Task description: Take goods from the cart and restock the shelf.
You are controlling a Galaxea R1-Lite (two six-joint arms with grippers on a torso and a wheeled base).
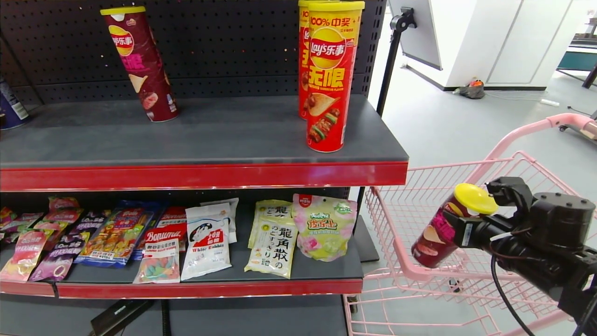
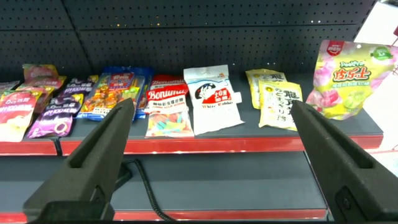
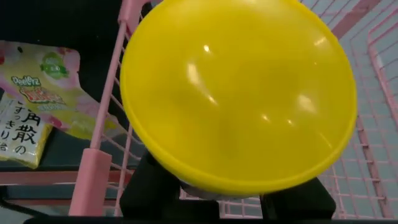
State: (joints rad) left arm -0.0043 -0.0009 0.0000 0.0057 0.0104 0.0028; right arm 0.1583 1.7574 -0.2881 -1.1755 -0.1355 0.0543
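My right gripper [image 1: 459, 219] is shut on a maroon chip can [image 1: 436, 233] with a yellow lid [image 3: 239, 93], held tilted above the pink cart [image 1: 406, 261] at the right of the shelf. On the upper shelf [image 1: 205, 135] stand another maroon chip can [image 1: 140, 63], leaning, and two red-and-yellow chip cans [image 1: 329, 77] near its right end. My left gripper [image 2: 211, 155] is open in front of the lower shelf [image 2: 217, 143], with nothing between its fingers.
The lower shelf [image 1: 210, 284] holds several flat snack bags, among them a white bag [image 1: 206, 240], a yellow bag [image 1: 275, 242] and a pink-green bag [image 1: 325, 226]. A blue can [image 1: 10, 107] stands at the upper shelf's far left. Grey floor lies behind the cart.
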